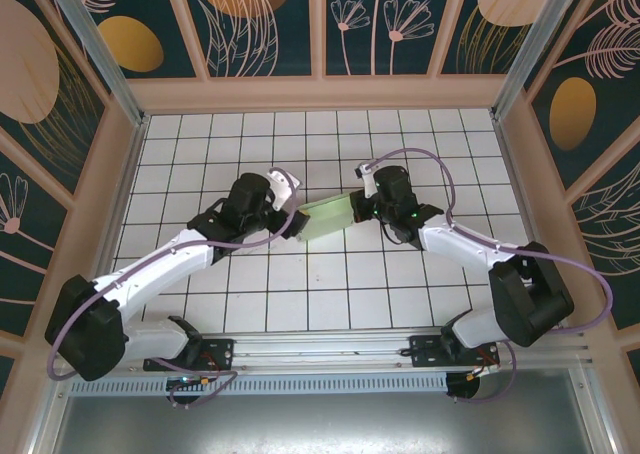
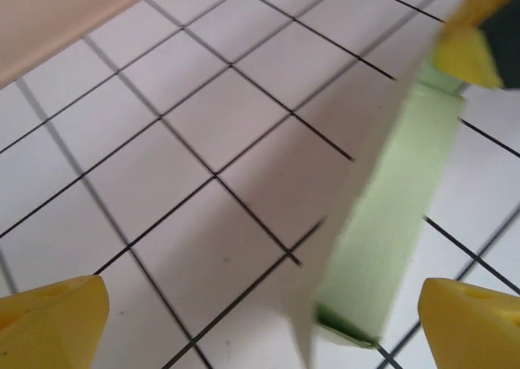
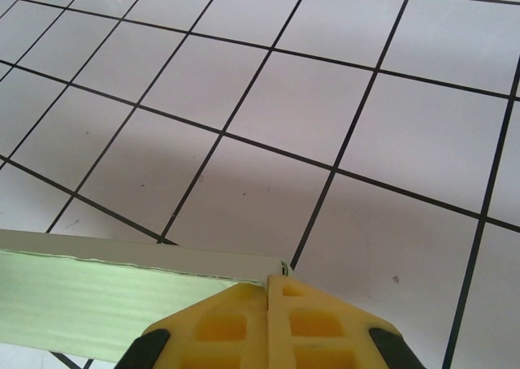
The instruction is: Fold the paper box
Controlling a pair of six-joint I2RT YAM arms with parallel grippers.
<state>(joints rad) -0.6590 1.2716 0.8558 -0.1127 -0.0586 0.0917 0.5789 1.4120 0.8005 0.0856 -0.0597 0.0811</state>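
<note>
**Precariously, one pincer has the paper box**

Seen from above, the paper box [image 1: 327, 217] hangs tilted between the two arms, over the middle of the bench [image 1: 300, 304]. The right pincer [image 1: 358, 206] is clamped on its right end. The left pincer [image 1: 296, 220] sits just beside the other end. Whether the flaps are tucked in I can't make out from here.

At the left wrist, the left pincer [image 2: 262, 324] gapes wide with nothing in it, its yellow fingers [image 2: 53, 320] at either side. The paper box [image 2: 390, 223] stands edge-on, nearer the right-hand one, and the right pincer [image 2: 471, 48] nips its top end. Closing crooked could crush the thin card or knock it loose. The view is blurred, so I can't tell whether the low end rests on the tiles [image 2: 203, 117].

At the right wrist, the right pincer [image 3: 268, 320] is shut tight on one corner of the paper box [image 3: 106, 300]. That is a small bite, and I reckon the card could pivot, slip or tear. The rest of it is cut off by the frame.
</note>
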